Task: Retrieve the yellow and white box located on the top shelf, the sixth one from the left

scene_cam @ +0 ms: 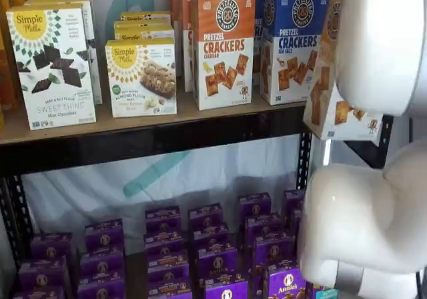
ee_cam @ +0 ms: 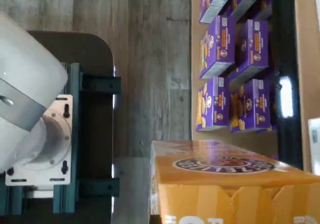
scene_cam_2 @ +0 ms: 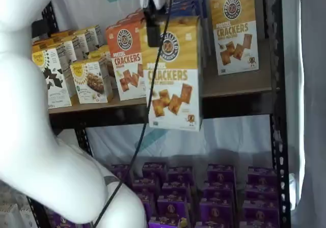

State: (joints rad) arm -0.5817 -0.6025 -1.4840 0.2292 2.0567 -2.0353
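Pretzel-cracker carton (scene_cam_2: 173, 75), yellow over white, hangs clear of the top shelf (scene_cam_2: 229, 88), my gripper (scene_cam_2: 153, 22) clamped on it; next I carry it away.

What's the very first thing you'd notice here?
A yellow and white cracker box hanging in the air in front of the top shelf, held from above by the gripper. Below, rows of little purple boxes fill the lower level.
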